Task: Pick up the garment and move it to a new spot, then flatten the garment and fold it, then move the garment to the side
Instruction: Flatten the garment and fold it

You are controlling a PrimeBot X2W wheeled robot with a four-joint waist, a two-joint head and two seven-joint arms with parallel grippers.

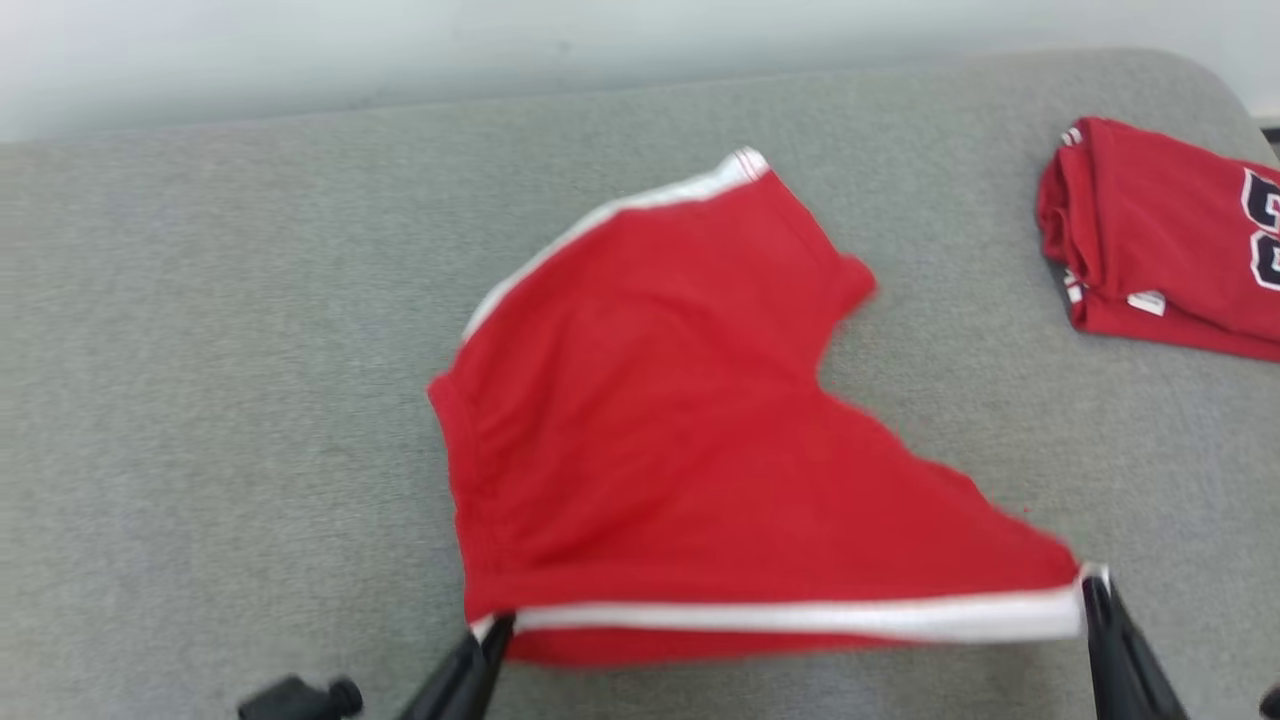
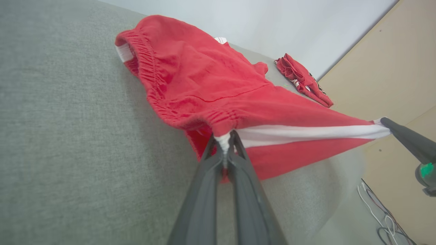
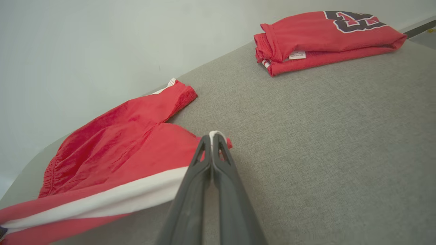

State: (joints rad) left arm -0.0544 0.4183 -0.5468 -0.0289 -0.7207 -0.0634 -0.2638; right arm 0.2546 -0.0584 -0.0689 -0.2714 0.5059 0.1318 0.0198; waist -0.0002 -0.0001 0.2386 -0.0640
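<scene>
Low in the frame, the left gripper [image 1: 497, 628] and right gripper [image 1: 1093, 590] each pinch one end of the white stripe [image 1: 800, 618] on the red shorts [image 1: 650, 420].

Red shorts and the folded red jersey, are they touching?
Apart: the head view shows bare grey surface between the red shorts and the folded red jersey.

We read nothing: dark white-edged characters [image 3: 354, 21] on the folded red garment [image 3: 306, 34] were partly seen, print on its white tag [image 3: 297, 55] too small
</scene>
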